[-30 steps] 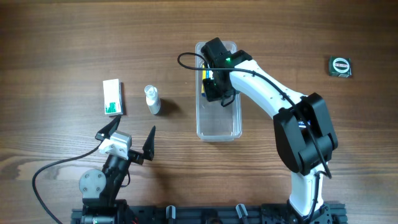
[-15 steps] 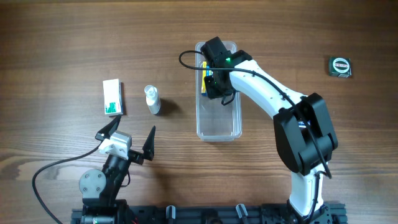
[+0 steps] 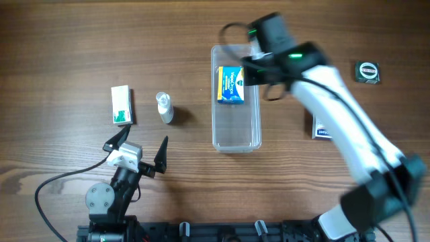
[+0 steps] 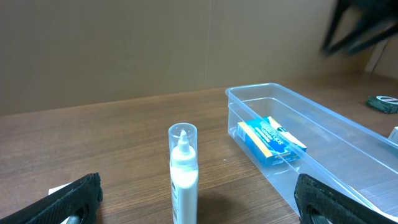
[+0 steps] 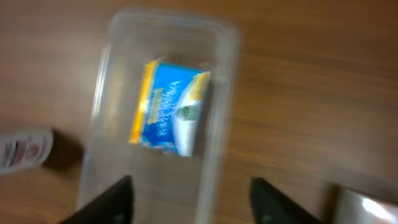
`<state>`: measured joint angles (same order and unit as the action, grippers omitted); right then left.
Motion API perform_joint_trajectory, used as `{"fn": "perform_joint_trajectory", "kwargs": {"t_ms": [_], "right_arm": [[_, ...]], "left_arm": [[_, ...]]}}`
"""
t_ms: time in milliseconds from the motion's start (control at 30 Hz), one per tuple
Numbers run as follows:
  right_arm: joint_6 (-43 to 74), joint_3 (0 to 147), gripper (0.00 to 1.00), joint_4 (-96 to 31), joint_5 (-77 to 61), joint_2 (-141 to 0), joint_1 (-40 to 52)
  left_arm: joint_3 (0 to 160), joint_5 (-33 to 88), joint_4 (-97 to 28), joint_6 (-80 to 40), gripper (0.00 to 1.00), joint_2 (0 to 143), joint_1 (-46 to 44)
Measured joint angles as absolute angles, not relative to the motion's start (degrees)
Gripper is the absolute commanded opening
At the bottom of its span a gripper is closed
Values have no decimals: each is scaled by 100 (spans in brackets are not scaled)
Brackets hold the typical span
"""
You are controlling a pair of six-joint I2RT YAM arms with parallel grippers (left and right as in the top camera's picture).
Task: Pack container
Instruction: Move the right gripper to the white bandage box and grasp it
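Blue box (image 3: 231,85) lies in the container (image 3: 235,129); right gripper (image 5: 191,186) (jaws apart, empty) hangs above, left gripper (image 3: 146,135) spread wide

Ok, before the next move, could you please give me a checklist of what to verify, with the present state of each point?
1. The blue and yellow box lies flat inside the container: ok.
2. The right end effector is open, with nothing between its fingers: ok.
3. The left end effector is open and empty, apart from every item: ok.
4. The bottle stands upright outside the container: ok.
5. The white and green box lies uncovered on the table: ok.
6. The blue and white box is fully visible: not ok, the right arm covers part of it.
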<state>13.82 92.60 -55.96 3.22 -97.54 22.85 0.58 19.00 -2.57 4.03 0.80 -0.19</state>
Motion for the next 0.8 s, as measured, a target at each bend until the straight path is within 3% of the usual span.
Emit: {"fn": "perform_joint_trajectory", "kwargs": {"t_ms": [267, 467, 633, 800], "right_arm": [[1015, 9336, 99, -7172, 191, -8945, 237], [609, 8844, 99, -7824, 183, -8952, -281], [635, 8204, 100, -7540, 375, -8956, -294], [543, 7148, 100, -6359, 615, -8978, -294]], "left_arm": [[58, 1900, -255, 403, 100, 80, -19], [58, 1900, -255, 403, 100, 80, -19], [58, 1900, -257, 403, 100, 80, -19], [58, 1900, -257, 403, 100, 80, -19]]}}
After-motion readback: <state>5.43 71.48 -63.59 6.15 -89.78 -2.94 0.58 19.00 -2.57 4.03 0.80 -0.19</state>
